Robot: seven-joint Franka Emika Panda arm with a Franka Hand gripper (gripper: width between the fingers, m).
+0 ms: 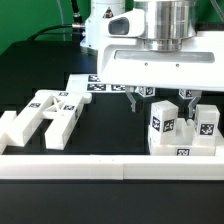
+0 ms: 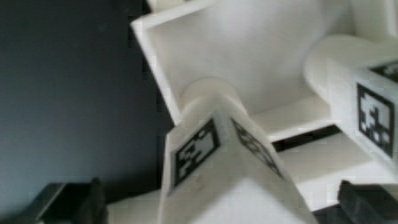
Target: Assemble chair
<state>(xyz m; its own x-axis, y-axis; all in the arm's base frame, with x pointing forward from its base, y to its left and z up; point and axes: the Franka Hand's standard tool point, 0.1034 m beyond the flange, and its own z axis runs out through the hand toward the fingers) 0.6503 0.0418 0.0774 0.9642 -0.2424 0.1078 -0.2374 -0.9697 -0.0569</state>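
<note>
My gripper (image 1: 160,101) hangs open over the partly built white chair (image 1: 183,130) at the exterior view's right. Its two dark fingers (image 1: 133,100) stand apart, one on each side of the top of a tagged upright piece (image 1: 163,122). A second tagged upright (image 1: 205,121) stands beside it on the slab. In the wrist view the gripper (image 2: 217,200) is open, with a tagged white wedge-like piece (image 2: 217,150) between the fingers (image 2: 71,200); neither finger touches it. More white chair slab (image 2: 214,50) lies beyond.
Several loose white chair pieces (image 1: 45,115) lie at the exterior view's left. The marker board (image 1: 100,85) lies behind them. The long white border rail (image 1: 90,166) runs along the front edge. The table top is dark.
</note>
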